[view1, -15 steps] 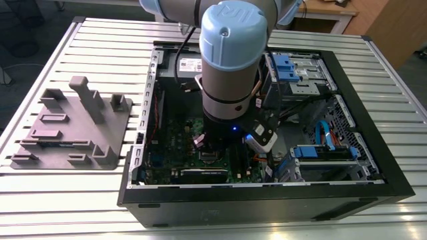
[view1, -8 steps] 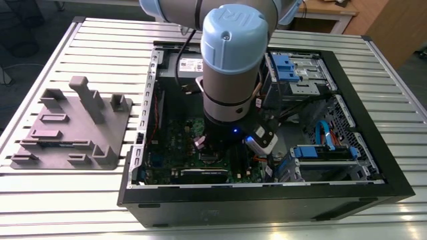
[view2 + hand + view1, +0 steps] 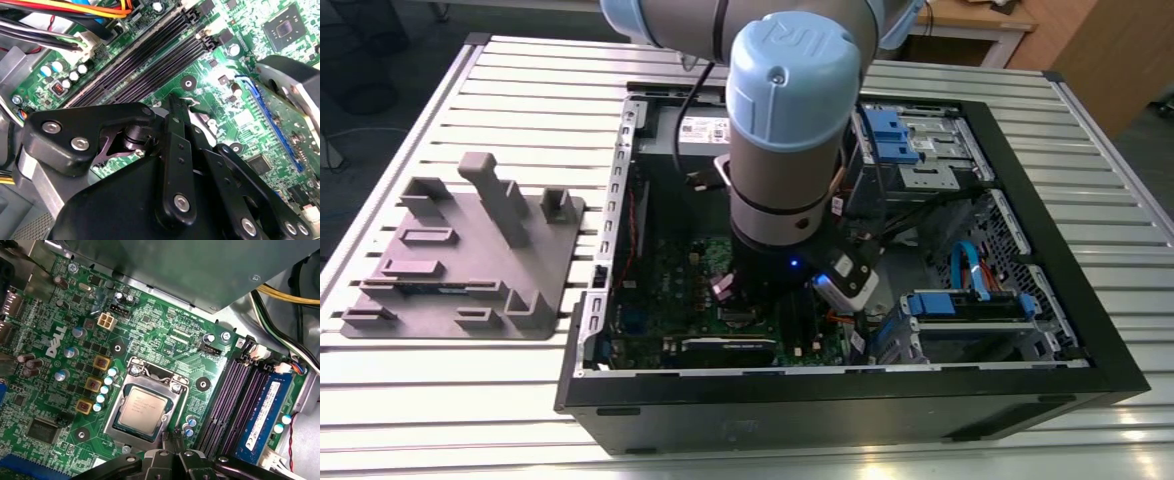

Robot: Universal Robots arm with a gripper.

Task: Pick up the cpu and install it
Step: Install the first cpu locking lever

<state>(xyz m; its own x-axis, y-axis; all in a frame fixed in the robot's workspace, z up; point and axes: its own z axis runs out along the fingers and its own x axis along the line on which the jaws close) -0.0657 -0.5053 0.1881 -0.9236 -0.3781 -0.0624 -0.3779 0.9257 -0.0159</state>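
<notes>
In the exterior view, a robot arm (image 3: 781, 150) is reaching straight down into an open computer case (image 3: 854, 390) lying on a slatted metal table (image 3: 427, 400). A grey plastic fixture (image 3: 460, 260) with upright posts is sitting well apart, toward the exterior view's left. The arm's lower end is hovering over the green motherboard (image 3: 674, 265).

In the second wrist view, the black gripper (image 3: 180, 112) is hanging close above the motherboard, beside the long memory slots (image 3: 150, 65). It is clenched shut — nothing is visibly held in it.

In the first wrist view, the cpu (image 3: 143, 410) is lying flat inside the silver socket frame (image 3: 122, 395) on the motherboard, near the gripper's tips. Judging from this, the chip is already placed in its socket — whether the socket is latched I cannot tell.
</notes>
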